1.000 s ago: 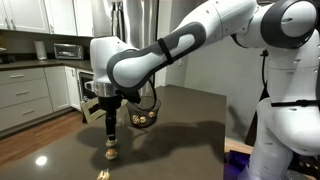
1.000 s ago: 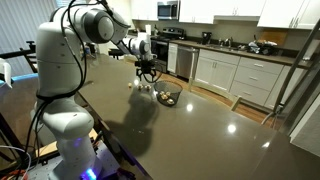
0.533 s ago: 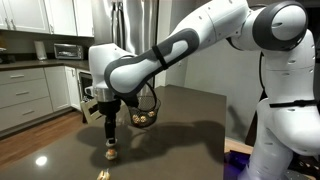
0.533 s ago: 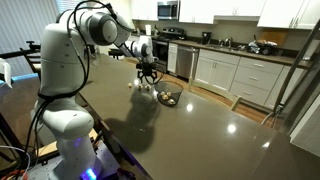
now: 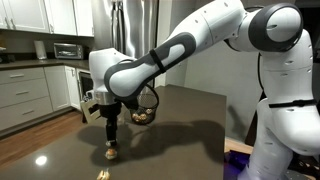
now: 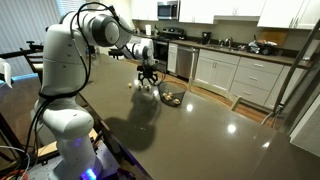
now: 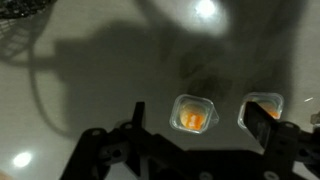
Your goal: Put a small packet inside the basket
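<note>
My gripper (image 7: pixel 200 118) is open and hangs just above the dark table. In the wrist view a small packet (image 7: pixel 194 113), pale-edged with a yellow-orange middle, lies between the two fingers. A second packet (image 7: pixel 262 108) lies beside it, partly behind one finger (image 7: pixel 275 135). In an exterior view the gripper (image 5: pixel 110 130) is straight above a packet (image 5: pixel 111 153), with another packet (image 5: pixel 102 174) nearer the table's edge. The black wire-mesh basket (image 5: pixel 146 114) stands behind the gripper with yellowish packets inside. It also shows in an exterior view (image 6: pixel 171 97) and at the wrist view's top left corner (image 7: pixel 20 30).
The dark glossy table (image 6: pixel 200 130) stretches wide beyond the basket. Kitchen cabinets (image 6: pixel 240 75) and a counter stand behind it. The robot's white base (image 5: pixel 285 130) is at the table's side.
The arm has shifted only slightly; the gripper stays open above the same packet. Packets on the table have not moved, but the basket has shifted a little.
</note>
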